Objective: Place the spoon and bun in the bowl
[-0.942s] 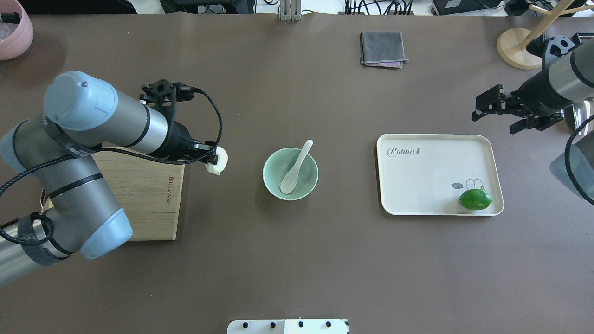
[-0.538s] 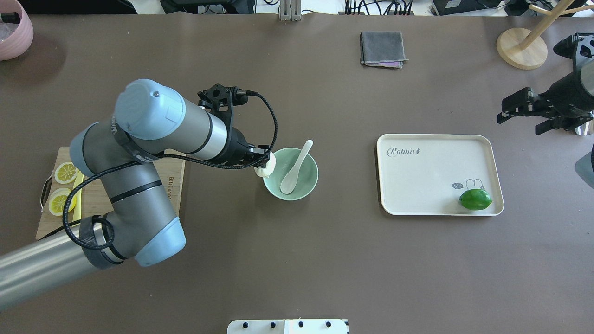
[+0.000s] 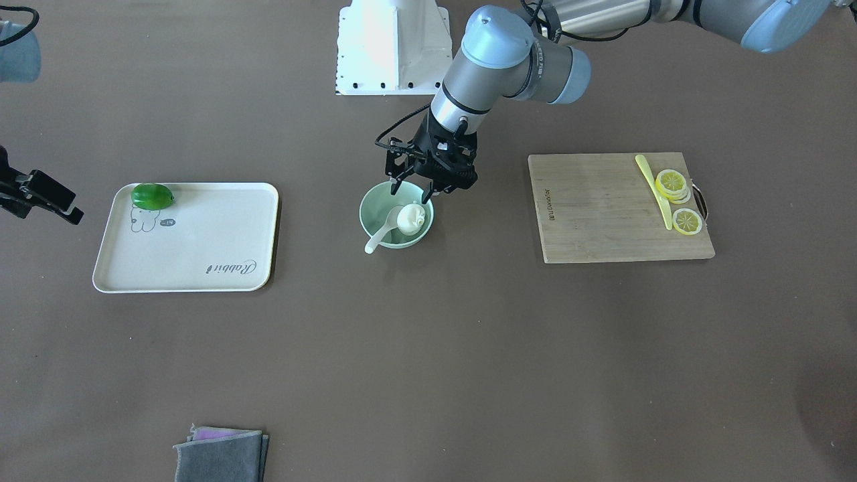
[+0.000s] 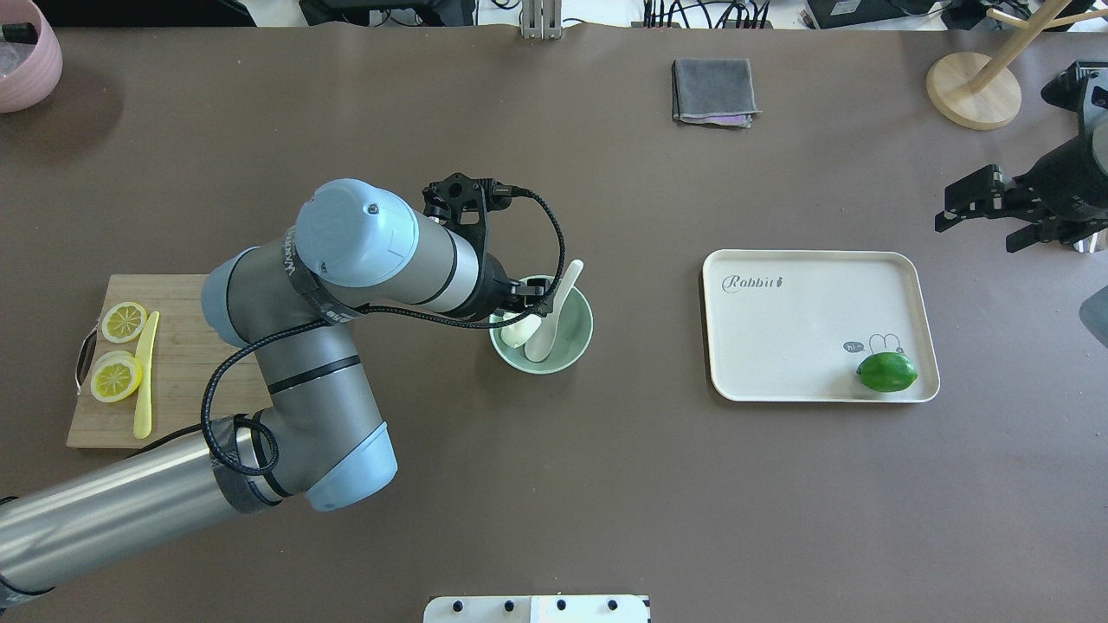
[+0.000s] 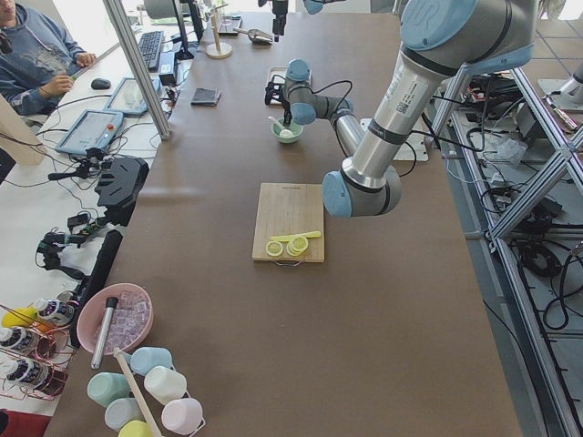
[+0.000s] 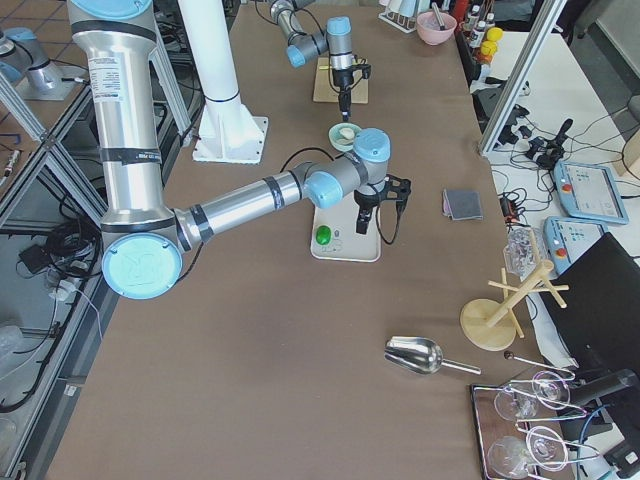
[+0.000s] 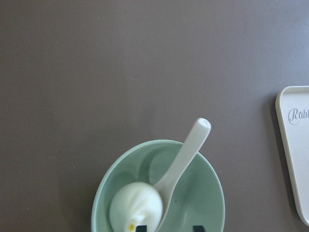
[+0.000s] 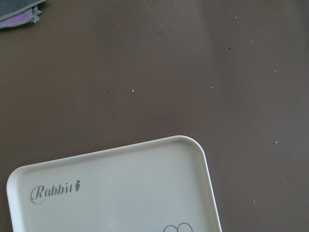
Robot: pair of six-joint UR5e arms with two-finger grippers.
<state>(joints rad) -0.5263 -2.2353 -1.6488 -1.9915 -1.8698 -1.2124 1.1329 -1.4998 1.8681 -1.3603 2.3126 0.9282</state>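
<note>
The pale mint-green bowl (image 4: 578, 344) stands at the table's middle. The cream-white spoon (image 4: 557, 303) lies in it, scoop down, with its handle over the far rim. The white bun (image 4: 518, 332) lies in the bowl beside the scoop. It also shows in the front view (image 3: 411, 217) and the left wrist view (image 7: 136, 208), next to the spoon (image 7: 186, 154). My left gripper (image 3: 410, 195) hovers just above the bowl (image 3: 375, 207), open, with the bun below it. My right gripper (image 4: 976, 235) is open and empty, beyond the tray's far right corner.
A cream tray (image 4: 796, 346) holding a green lime (image 4: 887, 371) lies right of the bowl. A wooden cutting board (image 4: 182, 398) with lemon slices and a yellow knife lies at the left. A grey cloth (image 4: 714, 91), a wooden stand (image 4: 969, 91) and a pink bowl (image 4: 26, 61) are at the far edge.
My left arm carried the bun right from beside the cutting board to over the bowl, then opened; the bun now lies in the bowl. My right gripper drew back to the right.
</note>
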